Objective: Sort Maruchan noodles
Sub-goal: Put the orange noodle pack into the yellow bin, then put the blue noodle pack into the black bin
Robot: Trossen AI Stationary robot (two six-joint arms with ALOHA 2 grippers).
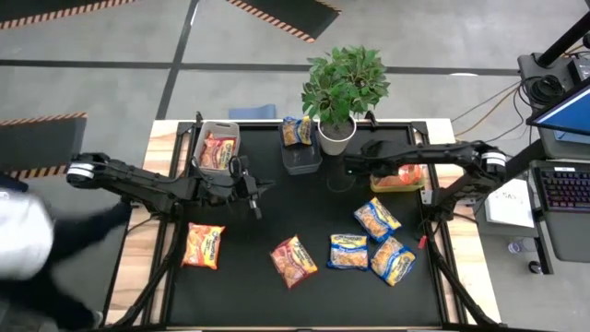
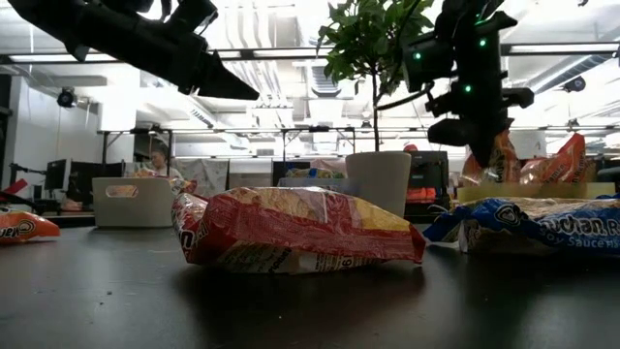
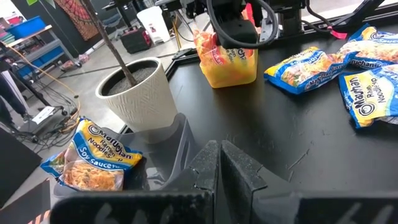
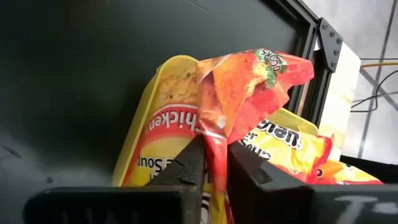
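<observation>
Two grippers hang above the black table [image 1: 277,207]. Taking the potted plant [image 1: 337,129] as landmark: the right gripper [image 4: 214,165], just to its right, pinches the crumpled edge of an orange-red Maruchan packet [image 4: 242,87] over the yellow bin [image 1: 398,181], which holds more orange packets. The left gripper [image 3: 219,163], fingers pressed together and empty, hovers left of the plant, near the grey bin [image 1: 215,148] with red packets. Just beside the plant's pot, a dark bin [image 1: 300,155] holds a blue-and-yellow packet [image 1: 296,131]. Five packets lie loose on the table in front of the plant.
</observation>
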